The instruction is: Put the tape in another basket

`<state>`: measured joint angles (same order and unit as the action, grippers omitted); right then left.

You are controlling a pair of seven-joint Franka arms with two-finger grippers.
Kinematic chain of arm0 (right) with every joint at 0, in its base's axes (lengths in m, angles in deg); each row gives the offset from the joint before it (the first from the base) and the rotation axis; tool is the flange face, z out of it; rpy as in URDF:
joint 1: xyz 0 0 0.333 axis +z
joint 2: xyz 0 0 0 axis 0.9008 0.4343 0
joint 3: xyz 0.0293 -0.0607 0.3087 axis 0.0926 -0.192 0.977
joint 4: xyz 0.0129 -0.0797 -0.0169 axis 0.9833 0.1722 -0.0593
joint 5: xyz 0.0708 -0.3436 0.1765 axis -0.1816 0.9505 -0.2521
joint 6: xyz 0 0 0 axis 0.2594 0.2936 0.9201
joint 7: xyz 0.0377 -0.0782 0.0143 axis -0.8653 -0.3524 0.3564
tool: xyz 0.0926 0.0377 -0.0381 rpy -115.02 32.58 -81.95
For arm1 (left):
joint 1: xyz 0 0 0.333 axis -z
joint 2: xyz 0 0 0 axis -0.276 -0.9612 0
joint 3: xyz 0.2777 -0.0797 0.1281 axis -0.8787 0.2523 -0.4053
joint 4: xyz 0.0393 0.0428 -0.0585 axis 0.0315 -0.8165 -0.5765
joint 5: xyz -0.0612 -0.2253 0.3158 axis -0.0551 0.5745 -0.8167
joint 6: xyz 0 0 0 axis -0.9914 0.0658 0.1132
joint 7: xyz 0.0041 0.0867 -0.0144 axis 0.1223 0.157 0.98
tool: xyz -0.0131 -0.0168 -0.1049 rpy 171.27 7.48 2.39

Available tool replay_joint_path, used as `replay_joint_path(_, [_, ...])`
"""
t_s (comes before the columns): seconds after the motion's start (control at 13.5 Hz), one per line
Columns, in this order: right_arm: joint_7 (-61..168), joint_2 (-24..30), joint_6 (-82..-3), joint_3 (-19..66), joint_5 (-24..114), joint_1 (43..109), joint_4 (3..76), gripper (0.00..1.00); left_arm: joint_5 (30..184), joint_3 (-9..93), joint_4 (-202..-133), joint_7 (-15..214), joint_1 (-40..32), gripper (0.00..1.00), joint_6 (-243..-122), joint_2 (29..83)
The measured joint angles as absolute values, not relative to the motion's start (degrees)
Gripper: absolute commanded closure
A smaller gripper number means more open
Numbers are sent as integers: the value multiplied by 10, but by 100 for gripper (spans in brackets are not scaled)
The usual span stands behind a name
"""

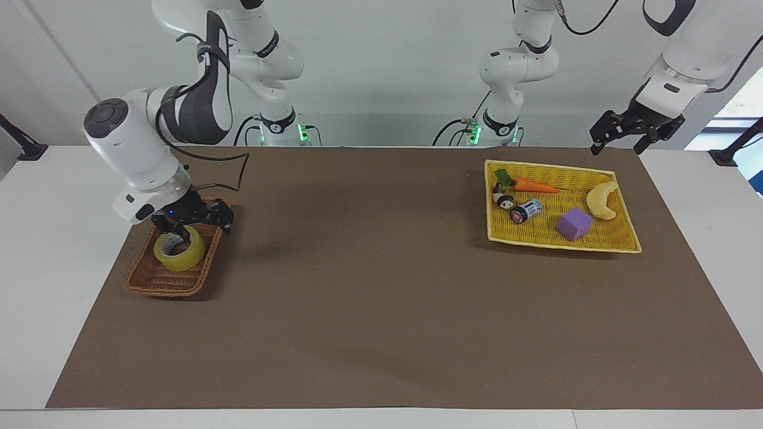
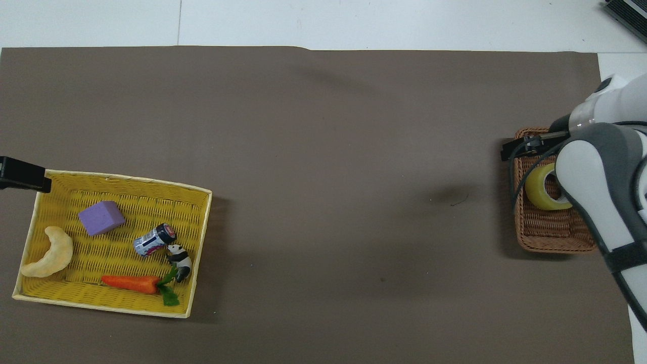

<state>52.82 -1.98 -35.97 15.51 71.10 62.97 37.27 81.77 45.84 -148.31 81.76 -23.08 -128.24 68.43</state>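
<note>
The tape (image 1: pixel 180 253) (image 2: pixel 537 190), a yellow roll with a pale core, lies in the brown wicker basket (image 1: pixel 160 288) (image 2: pixel 551 243) at the right arm's end of the table. My right gripper (image 1: pixel 194 226) hangs open well above the basket's rim and holds nothing. One of its fingers (image 2: pixel 514 150) pokes out past the basket's corner in the overhead view, where the arm hides part of the tape and basket. My left gripper (image 1: pixel 619 144) (image 2: pixel 22 175) waits open in the air by a corner of the yellow tray.
The flat yellow woven tray (image 1: pixel 560 244) (image 2: pixel 101 303) at the left arm's end holds a carrot (image 1: pixel 534 186), a purple block (image 1: pixel 574 224), a pale crescent toy (image 1: pixel 602 200), a small can (image 1: pixel 526 211) and a panda figure (image 1: pixel 503 200). Brown mat (image 1: pixel 369 286) covers the table.
</note>
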Motion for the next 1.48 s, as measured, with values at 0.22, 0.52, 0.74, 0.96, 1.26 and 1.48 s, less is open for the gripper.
replay_joint_path(0.22, [442, -43, -339, 156, 739, 680, 379, 0, 818, 458, -1483, 818, -231, 0, -1282, 684])
replay_joint_path(0.52, [426, -100, -280, 150, 745, 689, 367, 0, 818, 458, -1483, 818, -231, 0, -1282, 684])
replay_joint_path(0.74, [426, -142, -202, 140, 745, 684, 335, 0, 818, 458, -1483, 818, -231, 0, -1282, 684])
replay_joint_path(0.96, [426, -158, -126, 128, 745, 681, 291, 0, 818, 458, -1483, 818, -231, 0, -1282, 684])
replay_joint_path(1.26, [426, -172, -92, 126, 745, 680, 255, 0, 818, 458, -1483, 818, -231, 0, -1282, 684])
replay_joint_path(1.48, [426, -183, -84, 126, 745, 680, 255, 0, 818, 458, -1483, 818, -231, 0, -1282, 684])
